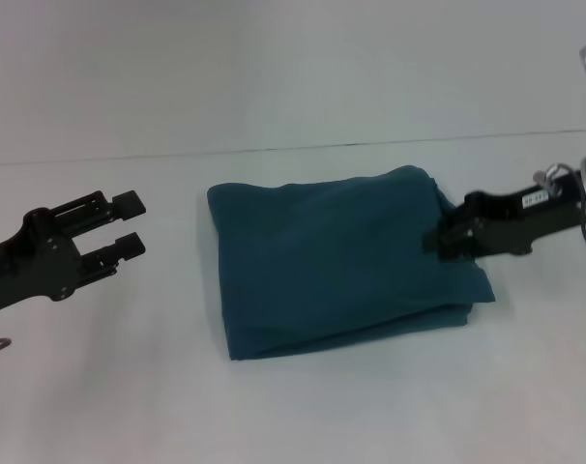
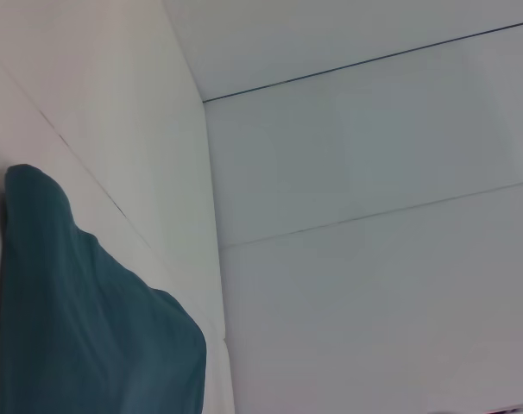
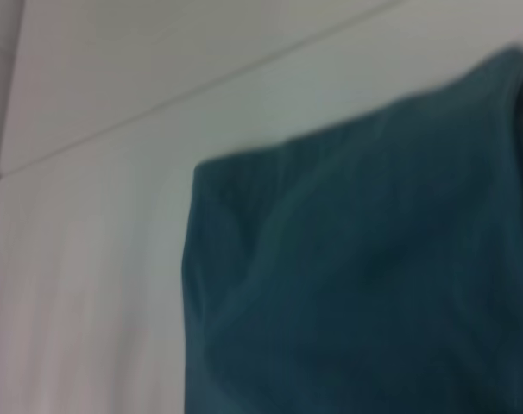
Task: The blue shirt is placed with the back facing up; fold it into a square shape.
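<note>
1. The blue shirt (image 1: 336, 261) lies folded into a rough rectangle near the middle of the white counter (image 1: 293, 406). Its long side runs left to right, tilted a little so the right end sits farther from the robot at the top corner.
2. Its left edge is a smooth fold; the near edge shows stacked layers, and the near right corner juts out toward the right.
3. The right pincer (image 1: 436, 240) sits at the shirt's right edge, touching the cloth; whether it grips the fabric or only rests there I cannot tell.
4. The left pincer (image 1: 131, 224) hangs over bare counter, well apart from the shirt's left edge, its two fingers spread with a clear gap between them.
5. The counter is plain and white, with a thin dark seam (image 1: 274, 150) running across behind the shirt.
6. Bare surface surrounds the shirt on every side, widest in front and to the left.
</note>
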You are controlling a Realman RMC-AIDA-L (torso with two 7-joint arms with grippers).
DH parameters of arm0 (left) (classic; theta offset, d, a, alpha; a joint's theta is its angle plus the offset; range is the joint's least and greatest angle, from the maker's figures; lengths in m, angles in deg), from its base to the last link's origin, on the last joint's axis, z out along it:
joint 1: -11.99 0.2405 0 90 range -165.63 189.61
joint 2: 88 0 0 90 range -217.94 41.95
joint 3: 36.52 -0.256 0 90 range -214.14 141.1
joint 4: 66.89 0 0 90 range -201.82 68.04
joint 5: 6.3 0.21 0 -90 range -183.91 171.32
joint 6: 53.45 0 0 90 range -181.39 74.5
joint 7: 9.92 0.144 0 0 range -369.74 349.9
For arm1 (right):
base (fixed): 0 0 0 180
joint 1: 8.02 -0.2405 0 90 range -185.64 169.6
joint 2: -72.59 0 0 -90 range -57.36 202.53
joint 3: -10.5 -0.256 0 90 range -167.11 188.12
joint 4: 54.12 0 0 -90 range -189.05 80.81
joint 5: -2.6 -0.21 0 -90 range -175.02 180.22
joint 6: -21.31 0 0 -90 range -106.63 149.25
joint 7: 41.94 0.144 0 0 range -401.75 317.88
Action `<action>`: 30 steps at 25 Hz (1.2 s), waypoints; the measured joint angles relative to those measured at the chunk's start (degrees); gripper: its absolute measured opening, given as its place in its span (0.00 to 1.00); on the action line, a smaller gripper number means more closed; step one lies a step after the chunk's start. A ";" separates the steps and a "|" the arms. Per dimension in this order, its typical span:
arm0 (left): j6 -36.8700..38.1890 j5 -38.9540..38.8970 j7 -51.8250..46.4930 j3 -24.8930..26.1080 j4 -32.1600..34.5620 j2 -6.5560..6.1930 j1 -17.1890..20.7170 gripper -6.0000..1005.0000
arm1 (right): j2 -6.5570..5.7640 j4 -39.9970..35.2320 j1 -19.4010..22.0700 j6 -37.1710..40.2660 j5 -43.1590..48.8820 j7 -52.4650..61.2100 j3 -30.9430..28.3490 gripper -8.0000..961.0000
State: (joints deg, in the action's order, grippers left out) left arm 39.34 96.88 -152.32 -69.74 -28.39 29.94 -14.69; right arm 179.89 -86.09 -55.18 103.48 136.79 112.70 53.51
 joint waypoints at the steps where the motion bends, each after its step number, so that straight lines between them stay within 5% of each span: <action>1: -0.05 0.00 0.01 0.00 0.00 0.03 0.02 0.69 | 0.22 0.24 0.25 0.08 -0.02 -0.18 0.15 0.31; 13: -0.16 0.01 0.01 0.00 -0.07 0.10 0.14 0.69 | 0.55 2.26 0.22 -5.19 10.17 2.45 0.87 0.33; 21: -0.32 3.32 0.12 -3.66 2.27 -0.42 -0.58 0.69 | -1.64 -8.11 1.39 5.68 3.93 1.09 -3.48 0.34; 30: -9.31 16.19 -2.81 -10.76 4.71 0.98 -5.05 0.70 | -3.75 -8.81 0.61 6.68 2.92 -1.54 -3.92 0.35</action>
State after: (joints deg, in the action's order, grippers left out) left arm 30.03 113.07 -155.13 -80.50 -23.68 30.93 -19.73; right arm 176.14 -94.90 -54.56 110.16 139.72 111.17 49.59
